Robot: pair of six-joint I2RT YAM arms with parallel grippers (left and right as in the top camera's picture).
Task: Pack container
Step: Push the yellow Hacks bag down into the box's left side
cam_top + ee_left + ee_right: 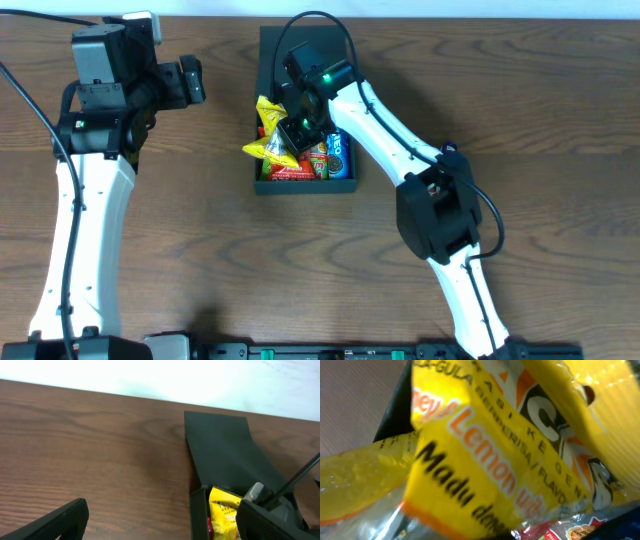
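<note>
My right gripper (pixel 293 132), closed tight, hangs over the container (pixel 304 185) at frame center, right at a yellow packet (pixel 262 148). My left gripper (pixel 191 81) gapes wide, upper left.

Container (pixel 268 50): interior mostly hidden under right gripper (pixel 293 132), whose fingertips can't be seen. Yellow packet (pixel 485 460) at container's left wall fills right wrist view, blurred, cropped all round. Left wrist view: container's near part cut off below, one corner behind left gripper (pixel 160 527) finger (pixel 272 522). Other packets (pixel 325 160) inside: labels unreadable.
</note>
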